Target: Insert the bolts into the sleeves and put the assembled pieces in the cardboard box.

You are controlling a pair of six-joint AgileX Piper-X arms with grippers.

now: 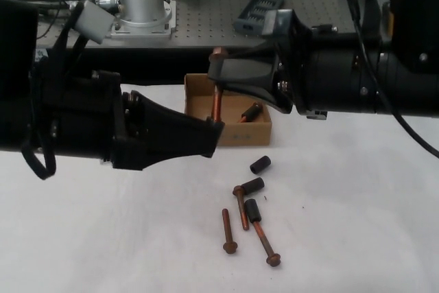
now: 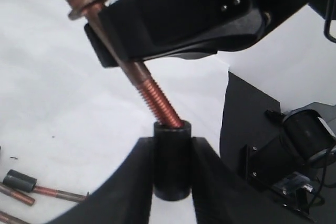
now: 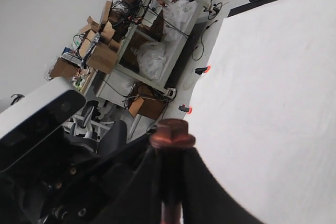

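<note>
A: How deep is the bolt (image 2: 137, 85) tip?
B: Only just at the sleeve's mouth.
A: And the cardboard box (image 1: 247, 135)?
B: Partly behind the right gripper (image 1: 215, 75); the piece (image 1: 251, 112) inside looks assembled, perhaps.

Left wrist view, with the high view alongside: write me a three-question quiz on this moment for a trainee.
1. True or false: the bolt in the right jaws is sunk to its head in the sleeve.
2. What do the left jaws hold? A) the black sleeve B) a bare bolt C) nothing
3. Fill in: one piece with a black sleeve on it already lies inside the ___.

Key
1. False. Only the threaded tip is at the sleeve's mouth.
2. A
3. cardboard box
</note>
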